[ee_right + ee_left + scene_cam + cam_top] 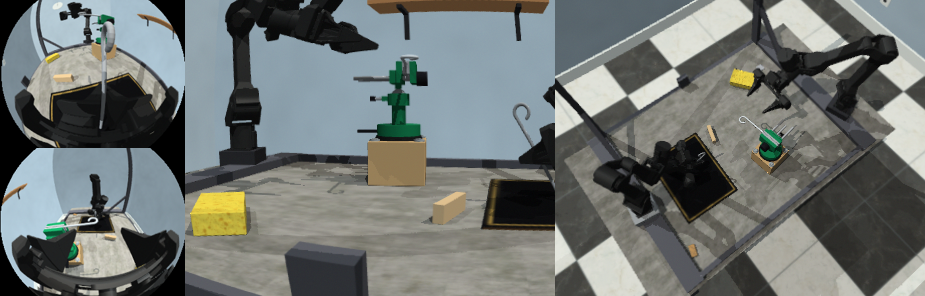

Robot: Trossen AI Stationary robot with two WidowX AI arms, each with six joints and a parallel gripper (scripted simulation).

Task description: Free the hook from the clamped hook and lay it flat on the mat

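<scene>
The free grey hook [105, 70] is held in my right gripper [101, 84], which is shut on its shank. The curved end points up and away from the fingers. In the top view this gripper [691, 166] is low over the black mat [698, 178]; in the exterior view the hook [528, 129] stands tilted above the mat [519, 202]. The clamped hook [750, 122] sticks out of the green vise [771, 142] on its wooden block [770, 159]. My left gripper [768, 95] is open and empty, high above the table behind the vise.
A yellow sponge [741, 78] lies at the back near the left gripper. A small wooden block [712, 133] lies between mat and vise. Another small block [692, 250] lies near the front edge. A dark box [683, 80] sits at the back left. A shelf [457, 5] hangs overhead.
</scene>
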